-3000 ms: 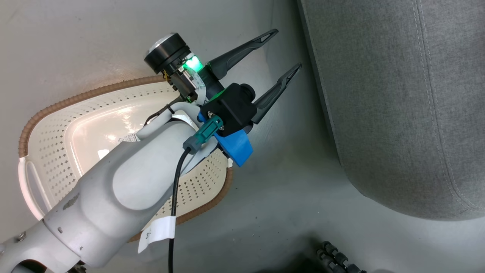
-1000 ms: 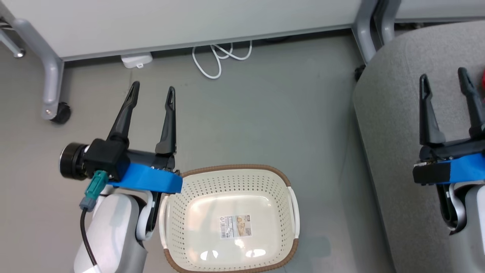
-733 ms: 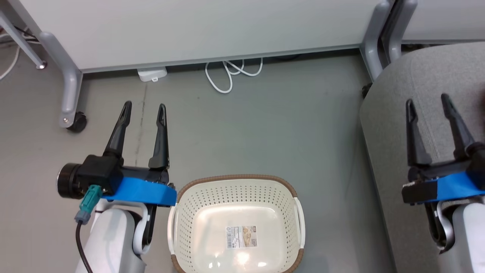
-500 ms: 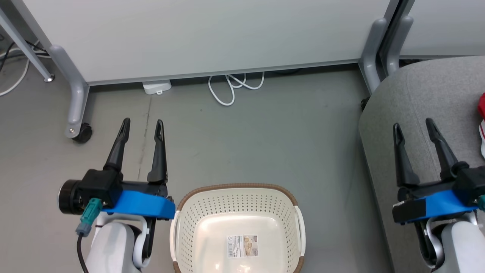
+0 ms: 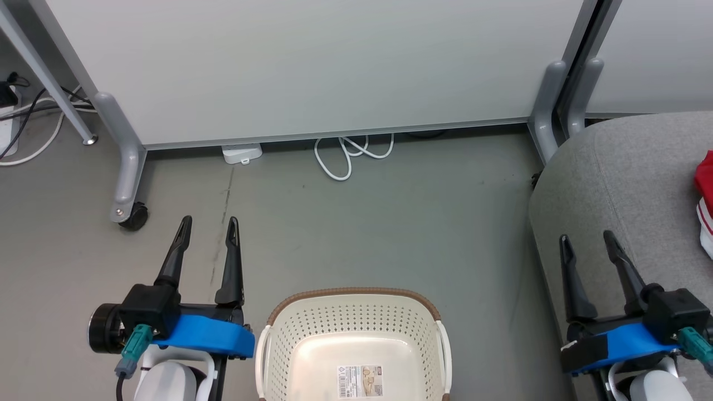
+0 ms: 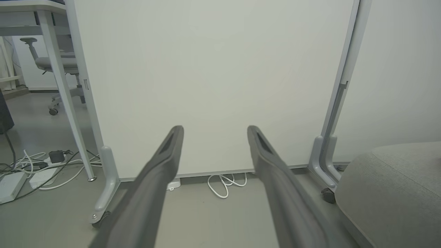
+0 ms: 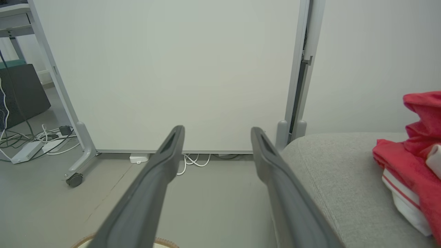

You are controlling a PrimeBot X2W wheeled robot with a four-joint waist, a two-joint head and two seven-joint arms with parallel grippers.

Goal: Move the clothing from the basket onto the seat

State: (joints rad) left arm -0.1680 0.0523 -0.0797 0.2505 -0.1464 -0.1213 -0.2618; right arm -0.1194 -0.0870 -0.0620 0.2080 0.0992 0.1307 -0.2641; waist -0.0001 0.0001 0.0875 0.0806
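The cream perforated basket [image 5: 356, 328] with its brown rim stands on the floor at the bottom middle of the head view, with nothing in it but a paper label. Red clothing [image 5: 704, 184] with white stripes lies on the grey seat [image 5: 624, 184] at the right edge; in the right wrist view the clothing [image 7: 413, 162] is heaped on the seat [image 7: 330, 165]. My left gripper [image 5: 207, 224] is open over the floor, left of the basket. My right gripper [image 5: 586, 240] is open over the seat's left edge, apart from the clothing.
A white partition panel [image 5: 312, 67] on grey castor feet [image 5: 128, 211] stands behind the basket. A coiled white cable [image 5: 348, 153] and a small white adapter [image 5: 241, 153] lie at its base. More cables and a power strip [image 6: 13, 182] lie at the left.
The head camera has tilted up, so basket and grippers sit lower in the picture and more of the panel shows. The right gripper has opened; both grippers are now open and empty.
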